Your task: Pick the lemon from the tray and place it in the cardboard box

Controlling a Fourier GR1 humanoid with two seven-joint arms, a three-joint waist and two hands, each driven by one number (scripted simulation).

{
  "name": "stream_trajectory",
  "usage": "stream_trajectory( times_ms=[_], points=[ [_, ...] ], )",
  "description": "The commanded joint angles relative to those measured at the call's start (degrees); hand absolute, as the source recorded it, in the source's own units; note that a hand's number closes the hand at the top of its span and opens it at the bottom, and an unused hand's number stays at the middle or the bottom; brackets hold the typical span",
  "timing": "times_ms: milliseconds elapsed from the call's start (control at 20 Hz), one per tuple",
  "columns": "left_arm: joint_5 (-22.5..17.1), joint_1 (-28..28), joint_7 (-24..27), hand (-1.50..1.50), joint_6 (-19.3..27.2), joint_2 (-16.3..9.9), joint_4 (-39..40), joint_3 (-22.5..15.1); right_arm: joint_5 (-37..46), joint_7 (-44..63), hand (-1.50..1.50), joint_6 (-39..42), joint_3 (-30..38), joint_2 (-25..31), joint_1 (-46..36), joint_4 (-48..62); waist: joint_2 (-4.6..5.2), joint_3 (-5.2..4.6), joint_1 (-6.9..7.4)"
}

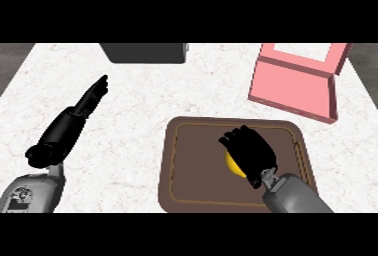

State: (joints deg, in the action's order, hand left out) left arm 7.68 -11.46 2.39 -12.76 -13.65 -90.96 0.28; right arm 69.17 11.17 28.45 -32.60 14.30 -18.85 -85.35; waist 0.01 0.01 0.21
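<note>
While mostly hidden, lemon [233, 165] sits under right hand [249, 149].

The tray [190, 165] lies on the counter [140, 100], toward its near edge. The lemon [233, 166] sits in the tray, near its middle, mostly under the right hand [249, 150]. The box [295, 82] stands behind the tray, to its right. A dark object [144, 52], possibly an appliance, lies behind the tray, to its left. The left hand [92, 97] is well left of the tray.
</note>
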Motion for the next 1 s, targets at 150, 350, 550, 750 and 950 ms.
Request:
stream_trajectory(
  times_ms=[150, 350, 550, 750, 950],
  points=[
    [0.17, -1.02, 1.16, 0.00, -1.63, -0.94, 2.46, 1.41, 3.84, -7.45, 1.50, -9.92, -2.14, -1.57, -1.21, 3.39, 0.03, 0.01, 0.06],
    [-0.55, -0.98, -2.29, 0.00, -1.76, 0.04, -0.63, 1.75, 6.10, -9.38, 1.50, -12.74, -1.58, -1.86, -0.09, 1.67, -0.06, 0.01, -0.03],
    [1.92, -3.39, 1.75, 0.00, 0.17, 0.69, 4.28, 1.31, -1.17, -19.39, 1.50, -13.40, -2.01, -6.50, -2.38, 8.32, 0.29, 0.03, 0.24],
    [-0.22, -1.10, 0.81, 0.00, -1.73, 0.47, 1.09, 1.49, -5.83, -26.14, 1.50, -12.80, 0.70, -9.50, -6.17, 12.83, 0.26, 0.04, 1.23],
    [1.88, -1.08, -0.04, 0.00, -0.61, 1.13, 1.00, 0.54, -6.23, -29.17, 1.50, -16.98, 2.62, -9.27, -5.21, 7.65, -0.01, 0.02, 0.11]
  ],
)
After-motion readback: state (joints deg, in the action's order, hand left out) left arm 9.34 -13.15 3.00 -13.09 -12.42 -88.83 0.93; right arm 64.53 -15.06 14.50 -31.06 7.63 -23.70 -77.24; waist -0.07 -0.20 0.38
